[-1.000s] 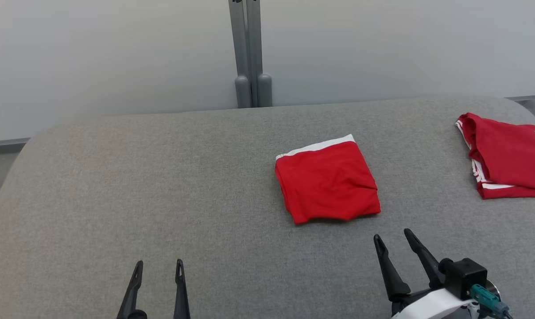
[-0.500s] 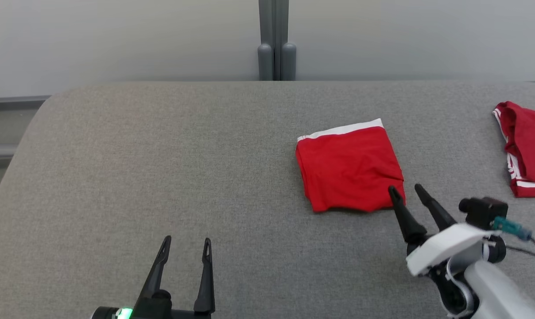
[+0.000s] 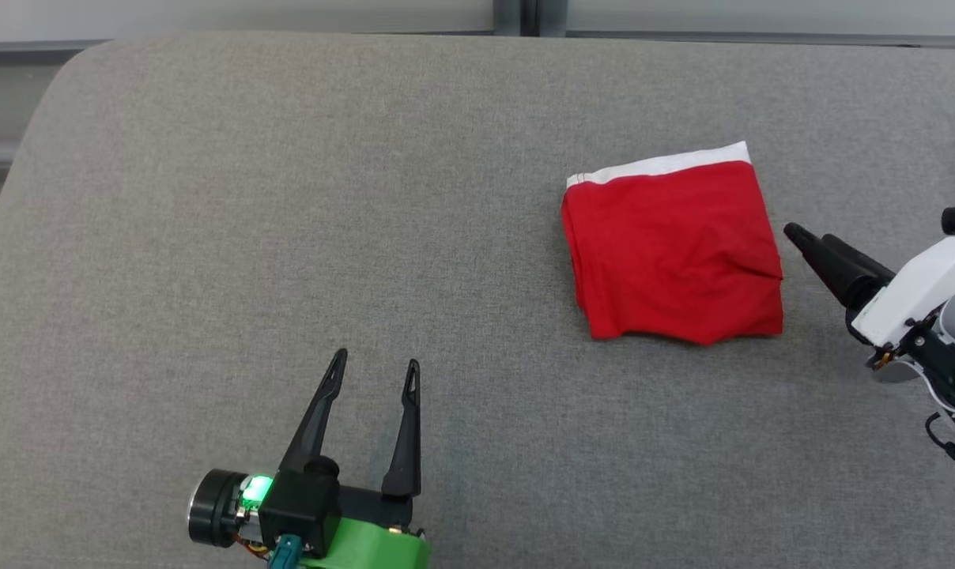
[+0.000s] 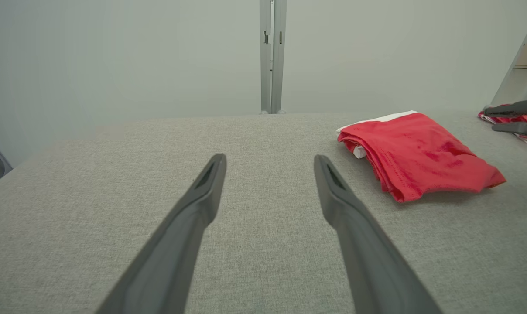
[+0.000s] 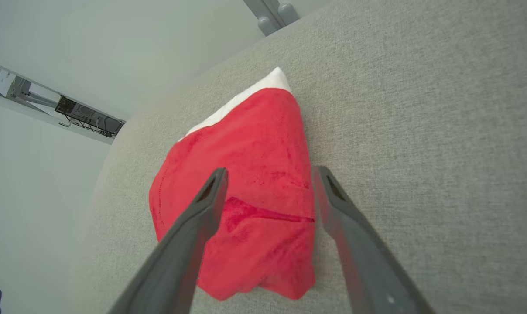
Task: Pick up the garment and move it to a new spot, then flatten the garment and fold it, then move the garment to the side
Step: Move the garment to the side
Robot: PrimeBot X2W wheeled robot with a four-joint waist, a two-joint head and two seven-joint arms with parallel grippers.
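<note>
- The garment (image 3: 673, 249) is a red pair of shorts with a white waistband (image 3: 659, 164). It lies folded into a compact, near-square stack on the grey counter (image 3: 288, 197), with the waistband along its far edge.
- My right hand (image 3: 808, 235) is just beside the garment's right edge, fingers spread wide and holding nothing. From my right wrist the two fingers frame the corner nearest me; I cannot tell whether a tip touches the cloth.
- My left hand (image 3: 376, 359) is well apart from the garment, off to its left and nearer to me — also wide open and empty.
- I judge the garment light, soft and limp, with no stiffness. Several thin layers show at its left side, and they will probably slide over one another.
- A pinch on the top layer alone would likely peel the fold open, so I would take the right edge low, one finger slipping under the whole stack.
- The counter's weave looks grippy, so dragging may rumple the bottom layer — lifting seems safer.
</note>
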